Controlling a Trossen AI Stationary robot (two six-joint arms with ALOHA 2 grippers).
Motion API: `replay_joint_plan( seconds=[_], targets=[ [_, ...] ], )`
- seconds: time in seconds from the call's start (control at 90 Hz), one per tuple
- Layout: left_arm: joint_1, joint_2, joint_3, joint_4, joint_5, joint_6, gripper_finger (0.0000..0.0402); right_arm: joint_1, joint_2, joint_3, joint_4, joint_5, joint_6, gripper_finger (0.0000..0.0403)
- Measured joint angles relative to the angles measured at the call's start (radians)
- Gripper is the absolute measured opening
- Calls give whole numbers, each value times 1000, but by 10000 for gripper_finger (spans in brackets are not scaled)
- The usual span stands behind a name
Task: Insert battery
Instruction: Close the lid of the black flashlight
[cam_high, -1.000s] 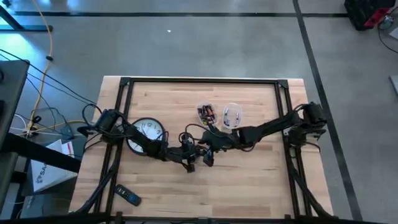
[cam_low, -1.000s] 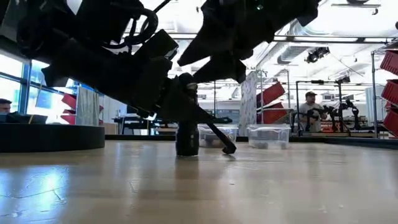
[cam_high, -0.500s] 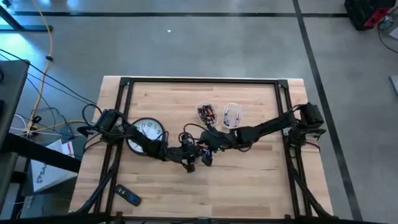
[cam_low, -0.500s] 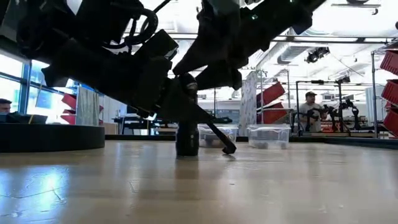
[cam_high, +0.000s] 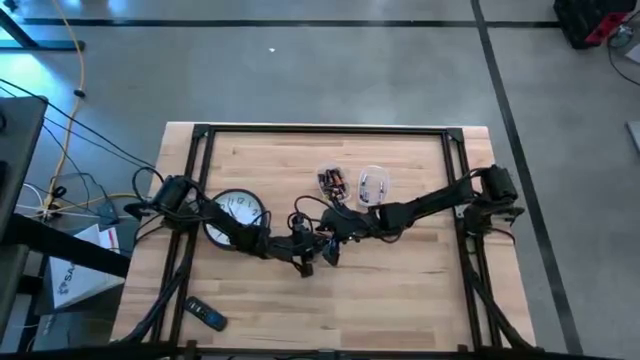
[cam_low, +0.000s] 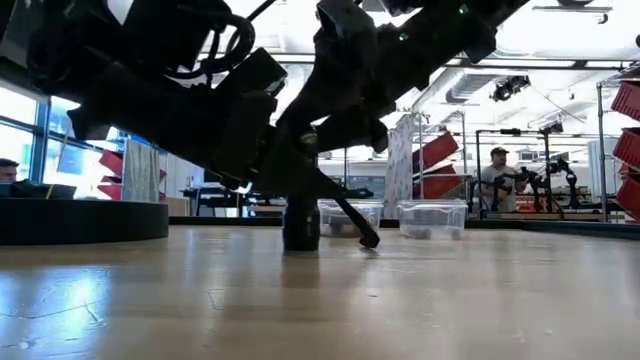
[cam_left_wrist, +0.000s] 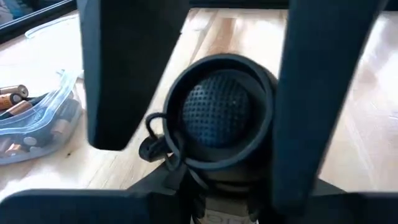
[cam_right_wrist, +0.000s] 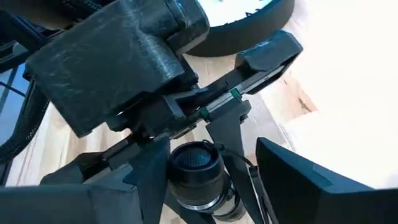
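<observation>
A black flashlight (cam_low: 300, 225) stands upright at the table's middle, its lower end on the wood. My left gripper (cam_left_wrist: 224, 84) is shut on it. The dotted rubber end cap (cam_left_wrist: 219, 111) and a thin lanyard (cam_left_wrist: 163, 138) face the left wrist camera. My right gripper (cam_right_wrist: 211, 180) is open just above and beside the flashlight (cam_right_wrist: 196, 165), one finger on each side of its top. Loose batteries (cam_left_wrist: 15, 102) lie in a clear tub (cam_high: 332, 182) farther back. My left gripper pinches the flashlight's barrel just below the end cap (cam_left_wrist: 264, 134) between its two fingers. The fingers (cam_left_wrist: 127, 74) come slanting down from the table's left and lie across the barrel. The flashlight stays upright with its lower end (cam_low: 300, 245) on the table. My right gripper may touch the flashlight's top; I cannot tell.
A second clear tub (cam_high: 373, 183) stands beside the battery tub. A round wall clock (cam_high: 235, 210) lies under the left arm, and a small remote (cam_high: 205, 315) lies near the front left corner. A black frame (cam_high: 320, 130) borders the table.
My right gripper has moved a little toward the table's left edge and down, closing in over the flashlight's top. The flashlight and my left gripper have kept still.
</observation>
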Motion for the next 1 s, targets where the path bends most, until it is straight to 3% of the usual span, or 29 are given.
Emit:
replay_joint_plan(
  seconds=[0.6, 0.878, 1.0],
  targets=[
    [-7, 0, 0, 0, -6, -6, 99, -3, 0, 0, 27, -37, -12, 76],
    [-37, 1, -2, 12, -38, -8, 99, 1, 0, 0, 89, -28, -90, 75],
    [-61, 2, -54, 105, -71, -16, 99, 1, -4, -58, 196, -26, -94, 75]
  ],
)
